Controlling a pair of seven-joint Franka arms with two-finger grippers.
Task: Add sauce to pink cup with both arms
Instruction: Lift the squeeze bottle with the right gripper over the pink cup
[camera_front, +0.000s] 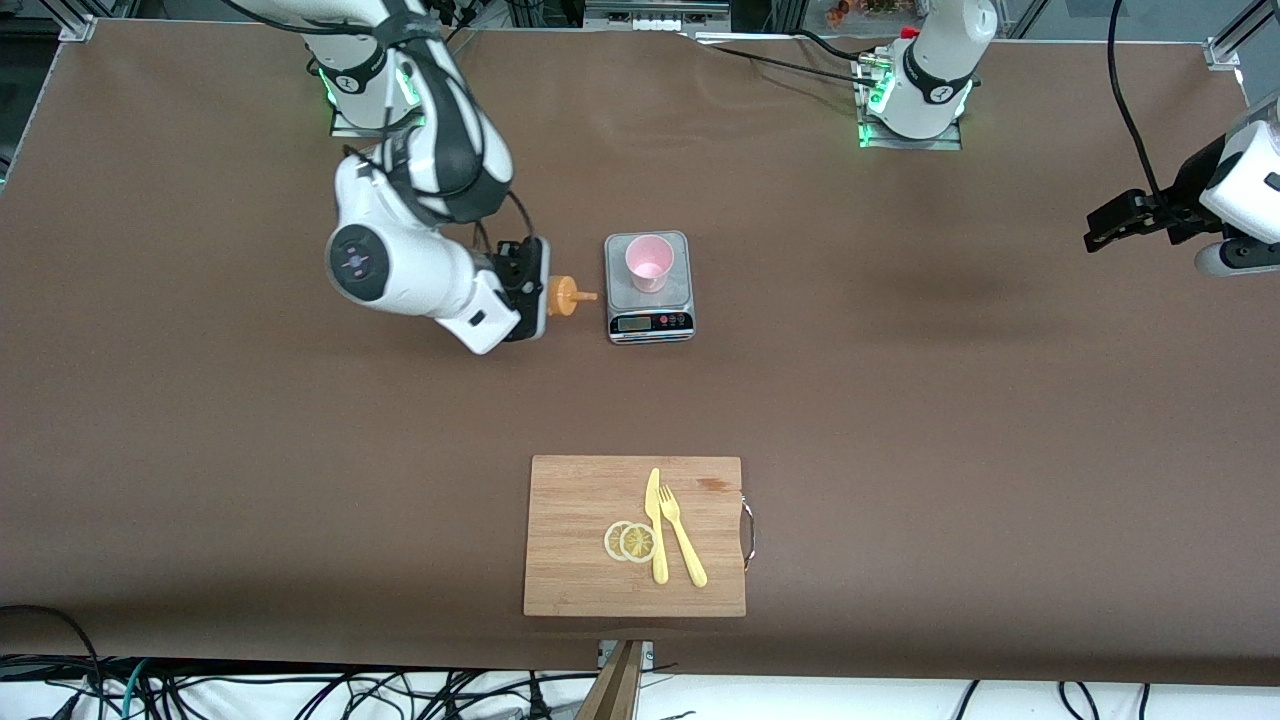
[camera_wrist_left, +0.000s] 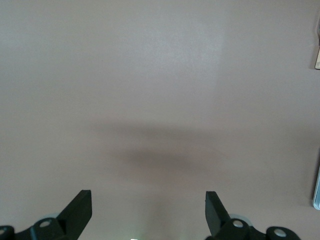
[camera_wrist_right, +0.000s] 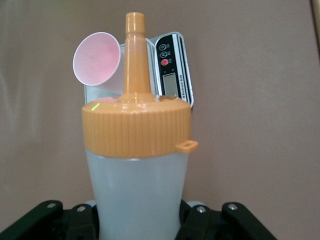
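Note:
The sauce bottle (camera_front: 563, 296), translucent whitish with an orange nozzle cap, is held lying sideways by my right gripper (camera_front: 530, 290), which is shut on its body. Its nozzle points at the scale (camera_front: 650, 312). The pink cup (camera_front: 650, 262) stands upright on the scale's plate. In the right wrist view the bottle (camera_wrist_right: 137, 180) fills the middle between the jaws of my right gripper (camera_wrist_right: 137, 222), with the cup (camera_wrist_right: 97, 59) and scale (camera_wrist_right: 172, 65) just past the nozzle tip. My left gripper (camera_front: 1105, 228) is open and empty over bare table at the left arm's end; it also shows in the left wrist view (camera_wrist_left: 148, 200).
A wooden cutting board (camera_front: 590, 500) lies nearer to the front camera, with a yellow knife (camera_front: 655, 520), a yellow fork (camera_front: 683, 545) and two lemon slices (camera_front: 630, 541) on it. The brown table between the scale and the board is bare.

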